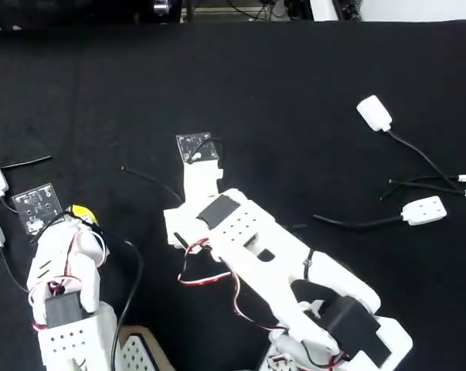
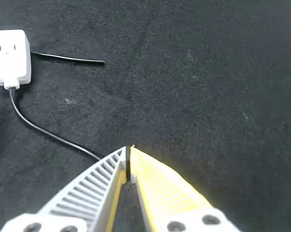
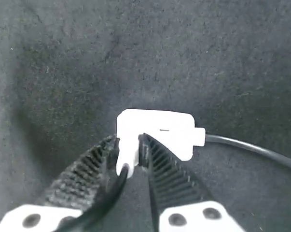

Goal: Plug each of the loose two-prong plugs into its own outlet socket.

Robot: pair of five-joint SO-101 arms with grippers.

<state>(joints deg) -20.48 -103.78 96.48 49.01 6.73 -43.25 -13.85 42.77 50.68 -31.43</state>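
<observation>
White plug (image 3: 159, 130) x1 in R fingers (image 3: 172, 169); sockets (image 1: 424, 209) x5.

My left arm (image 1: 62, 294) sits folded at the lower left of the overhead frame. The left gripper (image 2: 128, 152) is closed, white and yellow tips meeting. My right arm (image 1: 271, 255) stretches from lower right toward the middle, the right gripper (image 3: 131, 147) pinching a white plug (image 3: 159, 130).

The high view looks steeply down over the black bench (image 1: 294, 77), with the arms nearest. Each wrist view sights along its own tool, close above the bench: left tool (image 2: 128, 152), and right tool (image 3: 130, 143) hard against a plug (image 3: 157, 133). The high and left wrist views share an outlet socket (image 2: 10, 55).
</observation>
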